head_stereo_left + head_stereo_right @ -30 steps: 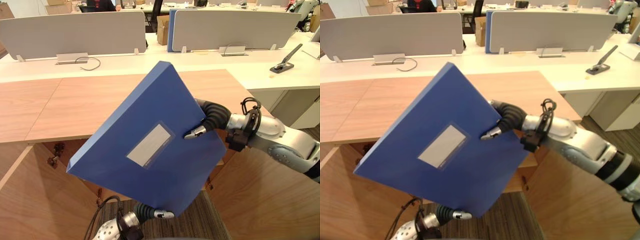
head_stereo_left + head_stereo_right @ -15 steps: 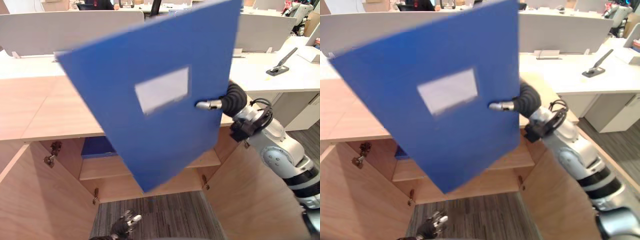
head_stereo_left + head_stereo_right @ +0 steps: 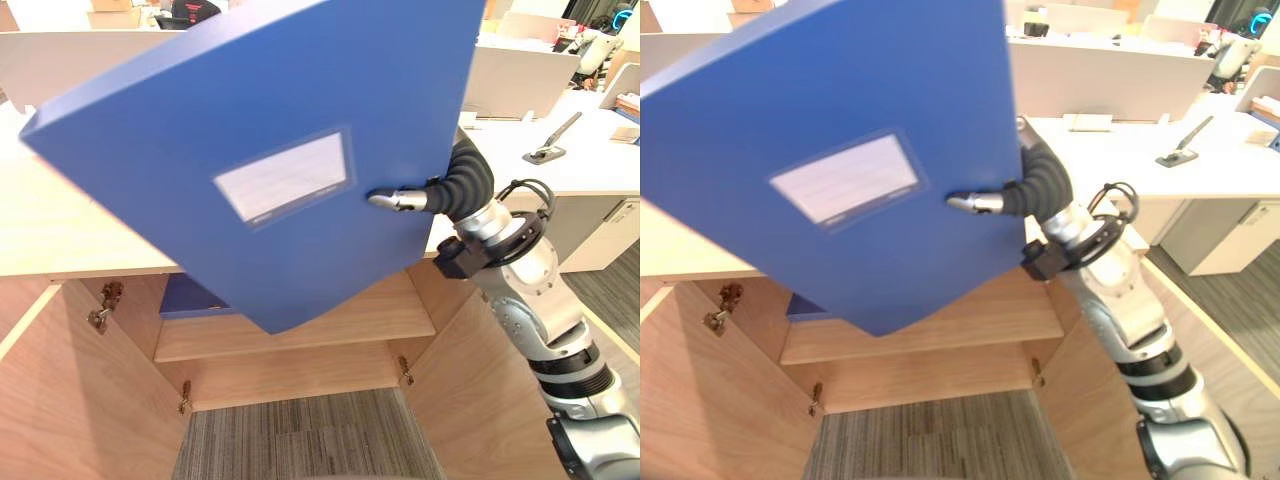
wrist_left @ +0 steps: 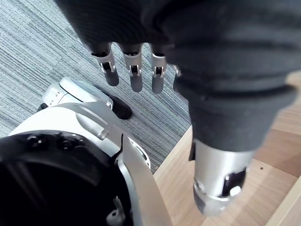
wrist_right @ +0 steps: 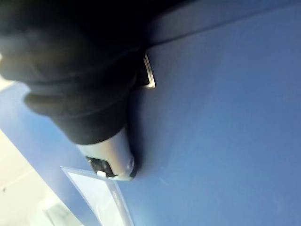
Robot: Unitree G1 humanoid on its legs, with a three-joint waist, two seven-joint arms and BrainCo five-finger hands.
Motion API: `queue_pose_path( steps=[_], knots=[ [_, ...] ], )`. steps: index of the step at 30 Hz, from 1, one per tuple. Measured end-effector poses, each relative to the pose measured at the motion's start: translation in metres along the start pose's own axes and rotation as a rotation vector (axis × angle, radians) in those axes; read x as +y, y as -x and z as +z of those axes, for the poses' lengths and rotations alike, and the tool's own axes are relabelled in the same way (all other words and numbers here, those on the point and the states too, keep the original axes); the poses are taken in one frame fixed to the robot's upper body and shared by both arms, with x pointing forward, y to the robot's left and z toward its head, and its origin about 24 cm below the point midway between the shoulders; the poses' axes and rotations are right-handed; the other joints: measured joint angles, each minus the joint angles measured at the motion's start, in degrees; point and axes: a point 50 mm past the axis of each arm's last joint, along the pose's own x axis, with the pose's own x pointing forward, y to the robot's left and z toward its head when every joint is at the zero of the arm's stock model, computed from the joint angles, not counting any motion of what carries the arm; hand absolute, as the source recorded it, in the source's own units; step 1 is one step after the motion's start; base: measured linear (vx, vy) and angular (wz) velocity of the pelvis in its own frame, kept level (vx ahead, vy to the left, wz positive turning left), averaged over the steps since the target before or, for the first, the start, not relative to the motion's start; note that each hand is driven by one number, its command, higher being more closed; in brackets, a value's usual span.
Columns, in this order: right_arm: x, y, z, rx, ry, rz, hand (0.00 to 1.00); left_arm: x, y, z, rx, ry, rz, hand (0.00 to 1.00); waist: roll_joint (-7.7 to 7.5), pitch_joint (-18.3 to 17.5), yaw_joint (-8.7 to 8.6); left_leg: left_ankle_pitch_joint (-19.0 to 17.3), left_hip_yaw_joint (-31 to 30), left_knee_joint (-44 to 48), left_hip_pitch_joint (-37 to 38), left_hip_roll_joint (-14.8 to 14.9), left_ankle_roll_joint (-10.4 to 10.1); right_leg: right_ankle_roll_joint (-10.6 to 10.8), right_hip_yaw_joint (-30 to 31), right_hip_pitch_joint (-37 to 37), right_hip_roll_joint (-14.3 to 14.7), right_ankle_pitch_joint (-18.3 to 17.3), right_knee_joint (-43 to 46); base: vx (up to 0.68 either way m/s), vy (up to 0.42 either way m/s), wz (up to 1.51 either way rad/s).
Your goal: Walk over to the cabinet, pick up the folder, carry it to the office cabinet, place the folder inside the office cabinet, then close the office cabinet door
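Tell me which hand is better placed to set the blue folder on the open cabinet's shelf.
The right. The right hand is clamped on the edge of the blue folder and holds it up in front of the cabinet shelf. The left hand hangs open low over the carpet, holding nothing.

Grey striped carpet (image 3: 300, 440) underfoot, white desks (image 3: 600, 165) with pale grey divider screens (image 3: 520, 80) beyond.
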Motion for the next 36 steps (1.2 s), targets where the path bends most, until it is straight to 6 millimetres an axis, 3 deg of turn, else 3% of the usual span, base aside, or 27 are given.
queue_pose_path(
  steps=[3,6,9,12,18,23,25,27,29,30,31,32,34,36],
  knots=[
    [0.03,-0.001,-0.006,0.013,0.123,0.145,1.0,0.002,0.0,0.0,-0.006,-0.004,0.007,0.0,-0.29,-0.1,0.02,0.2,-0.3,0.0,-0.1,0.0,-0.1,0.0,-0.2,0.0,0.0,0.0,0.0,-0.04,0.004,0.06],
    [0.053,0.005,-0.021,0.077,0.125,0.249,1.0,0.004,0.001,0.002,-0.012,-0.027,0.012,0.0,-0.86,-0.4,0.1,0.4,-0.5,0.0,-0.3,0.0,-0.1,0.0,-0.2,-0.1,0.0,0.0,0.0,-0.04,0.01,0.04],
    [0.083,0.023,-0.051,0.214,0.08,0.406,1.0,0.006,0.001,0.003,-0.018,-0.042,0.016,0.0,-1.42,-0.8,0.25,0.5,-0.6,0.0,-0.5,0.0,-0.2,0.0,-0.2,-0.3,0.0,0.0,0.0,0.0,0.0,0.0],
    [0.111,0.064,-0.095,0.451,0.085,0.602,1.0,0.007,0.001,0.006,-0.019,-0.066,0.007,0.0,-1.76,-0.9,0.88,0.5,-0.7,0.0,-0.6,-0.1,-0.1,0.0,-0.2,-0.3,-0.1,0.0,0.0,0.0,0.0,0.0],
    [0.118,0.136,-0.157,0.838,0.213,0.83,1.0,0.005,-0.002,0.007,0.009,-0.131,-0.001,0.0,-0.88,0.8,1.83,0.6,-1.4,0.0,-0.8,-0.2,-0.1,0.0,-0.9,-0.2,-0.1,0.1,-0.2,-0.01,0.004,0.03],
    [0.116,0.17,-0.186,1.037,0.243,0.857,1.0,-0.005,-0.005,0.008,0.021,-0.21,-0.025,0.0,1.15,2.9,2.3,0.6,-3.3,0.1,-0.8,-0.3,0.0,0.0,-1.2,0.0,0.0,0.1,-0.7,0.0,-0.002,0.01],
    [0.109,0.182,-0.199,1.154,0.204,0.761,1.0,-0.009,-0.006,0.009,0.017,-0.229,-0.035,0.0,2.0,4.0,2.56,0.6,-5.4,0.1,-0.8,-0.3,0.0,0.0,-1.4,0.3,0.1,0.2,-0.9,0.0,-0.017,0.06],
    [0.093,0.198,-0.214,1.33,0.082,0.491,1.0,-0.016,-0.007,0.009,0.015,-0.243,-0.048,0.0,3.18,5.2,2.91,0.6,-7.1,0.1,-0.9,-0.4,0.0,0.0,-1.8,0.5,0.1,0.2,-0.9,0.0,-0.012,0.08],
    [0.08,0.207,-0.218,1.398,0.007,0.293,1.0,-0.019,-0.008,0.01,0.01,-0.248,-0.058,0.0,3.65,5.6,3.3,0.6,-7.9,0.1,-0.9,-0.4,0.0,0.0,-2.2,0.8,0.1,0.3,-1.0,0.01,-0.008,0.1],
    [0.068,0.214,-0.22,1.434,-0.086,0.1,1.0,-0.021,-0.008,0.011,0.007,-0.255,-0.066,0.0,3.73,5.7,3.7,0.6,-8.2,0.0,-0.9,-0.4,0.0,0.0,-2.6,1.1,0.1,0.2,-1.1,0.01,-0.008,0.17],
    [0.062,0.221,-0.221,1.448,-0.239,-0.122,1.0,-0.022,-0.008,0.011,0.007,-0.258,-0.069,0.0,3.78,5.8,3.95,0.6,-8.6,0.0,-0.8,-0.4,0.0,0.0,-3.1,1.5,0.1,0.2,-1.2,0.0,-0.006,0.18],
    [0.062,0.223,-0.222,1.44,-0.32,-0.231,1.0,-0.022,-0.008,0.01,0.008,-0.257,-0.069,0.0,3.84,5.9,3.97,0.6,-8.9,0.0,-0.8,-0.4,0.0,0.0,-3.3,1.7,0.1,0.2,-1.3,0.0,-0.008,0.16],
    [0.068,0.221,-0.226,1.346,-0.607,-0.612,1.0,-0.023,-0.008,0.01,0.01,-0.238,-0.072,0.0,4.27,6.6,3.98,0.6,-9.1,0.0,-0.7,-0.4,-0.1,0.0,-3.5,1.9,0.2,0.2,-1.3,-0.02,-0.002,0.07],
    [0.078,0.215,-0.228,1.268,-0.781,-0.797,1.0,-0.023,-0.008,0.009,0.014,-0.227,-0.072,0.0,4.5,6.8,4.04,0.6,-9.3,0.0,-0.7,-0.4,-0.1,0.0,-3.5,2.0,0.1,0.2,-1.3,-0.03,0.003,0.03]
  ],
)
